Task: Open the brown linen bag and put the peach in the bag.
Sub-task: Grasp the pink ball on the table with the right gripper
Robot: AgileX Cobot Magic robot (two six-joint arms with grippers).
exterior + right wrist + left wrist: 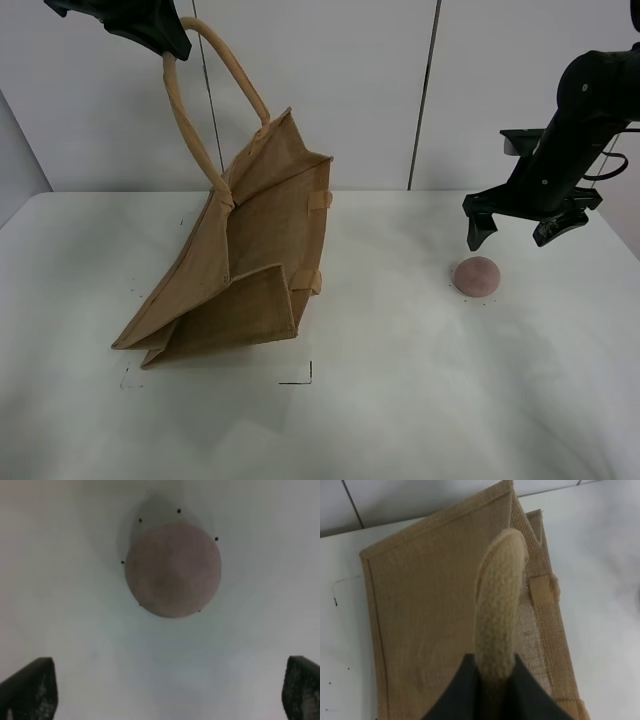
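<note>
High camera: the left pincer (171,48) is clenched on a beige handle (188,110) of the brown linen bag (250,265), holding it tilted, base on the white counter (400,410); the peach (476,276) lies right of it, well apart, under the wide-open, empty right pincer (512,236); left wrist: dark fingers (462,692) pinch the handle; right wrist: the peach sits beyond both spread fingertips (31,690), untouched.
</note>
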